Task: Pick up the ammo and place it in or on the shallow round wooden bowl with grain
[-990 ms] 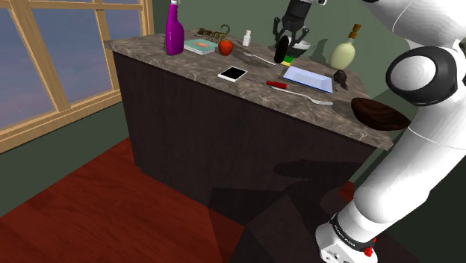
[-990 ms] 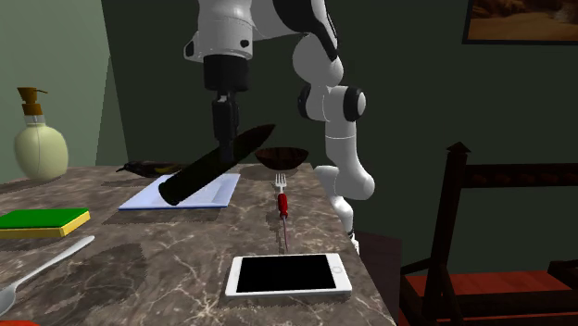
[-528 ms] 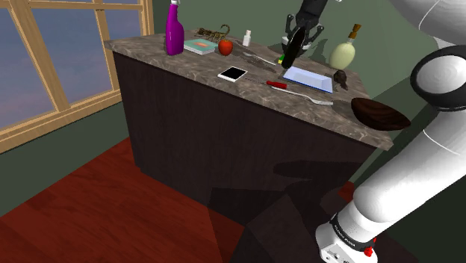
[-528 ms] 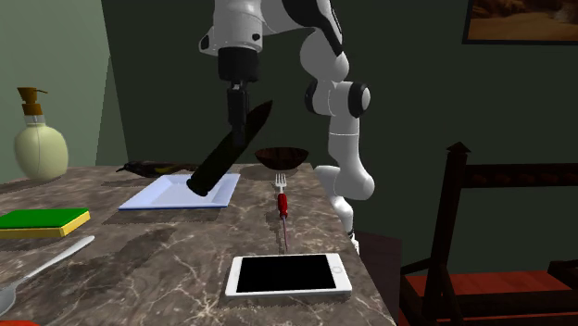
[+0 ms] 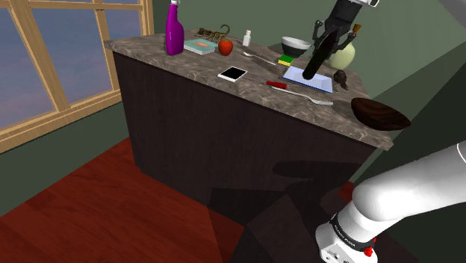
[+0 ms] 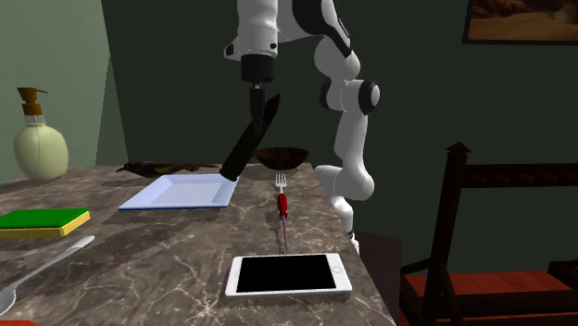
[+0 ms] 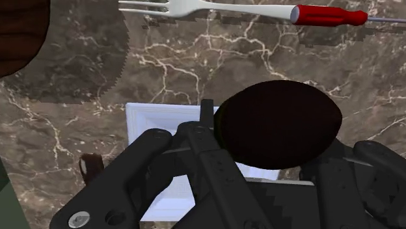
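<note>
While the gripper (image 6: 258, 91) clamped the long dark ammo (image 6: 248, 139) near its upper end, slanting over the tray (image 6: 176, 193) short of the bowl (image 6: 281, 156), I feared its low tip might clip the bowl's rim and twist loose.

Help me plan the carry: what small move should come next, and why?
Probably swing the gripper toward the brown bowl at this height: it holds the dark ammo tilted above the white plate, and the bowl sits apart from both.
</note>
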Motion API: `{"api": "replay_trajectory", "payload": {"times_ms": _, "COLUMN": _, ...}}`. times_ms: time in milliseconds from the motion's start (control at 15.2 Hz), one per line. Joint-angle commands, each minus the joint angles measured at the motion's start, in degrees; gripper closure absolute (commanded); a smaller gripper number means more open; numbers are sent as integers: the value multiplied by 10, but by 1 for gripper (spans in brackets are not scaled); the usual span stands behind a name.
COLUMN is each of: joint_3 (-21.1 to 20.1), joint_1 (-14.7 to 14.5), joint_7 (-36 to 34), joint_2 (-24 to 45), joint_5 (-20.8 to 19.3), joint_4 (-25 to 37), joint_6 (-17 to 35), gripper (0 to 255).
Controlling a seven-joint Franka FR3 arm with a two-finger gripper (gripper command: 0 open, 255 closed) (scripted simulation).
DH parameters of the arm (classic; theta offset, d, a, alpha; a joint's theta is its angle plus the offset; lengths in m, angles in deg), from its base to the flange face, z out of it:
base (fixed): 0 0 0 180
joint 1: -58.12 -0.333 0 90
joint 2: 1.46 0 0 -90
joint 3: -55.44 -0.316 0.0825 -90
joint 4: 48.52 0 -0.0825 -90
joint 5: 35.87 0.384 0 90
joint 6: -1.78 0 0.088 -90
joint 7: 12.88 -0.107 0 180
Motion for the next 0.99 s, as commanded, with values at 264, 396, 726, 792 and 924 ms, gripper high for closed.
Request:
{"api": "replay_trajectory", "payload": {"times_ms": 264, "joint_3": 30, "joint_1": 13, "joint_7": 42, "joint_2": -112, "joint_5": -11, "joint_4": -91, "joint_6": -22, "gripper": 255}}
{"api": "replay_trajectory", "payload": {"times_ms": 396, "joint_3": 41, "joint_1": 17, "joint_7": 56, "joint_2": -145, "joint_5": -17, "joint_4": -114, "joint_6": -34, "gripper": 255}}
{"api": "replay_trajectory", "payload": {"times_ms": 726, "joint_3": 69, "joint_1": 27, "joint_7": 93, "joint_2": -223, "joint_5": -39, "joint_4": -156, "joint_6": -70, "gripper": 255}}
{"api": "replay_trajectory", "payload": {"times_ms": 792, "joint_3": 75, "joint_1": 30, "joint_7": 100, "joint_2": -238, "joint_5": -44, "joint_4": -162, "joint_6": -78, "gripper": 255}}
{"api": "replay_trajectory", "payload": {"times_ms": 924, "joint_3": 87, "joint_1": 34, "joint_7": 116, "joint_2": -266, "joint_5": -55, "joint_4": -173, "joint_6": -95, "gripper": 255}}
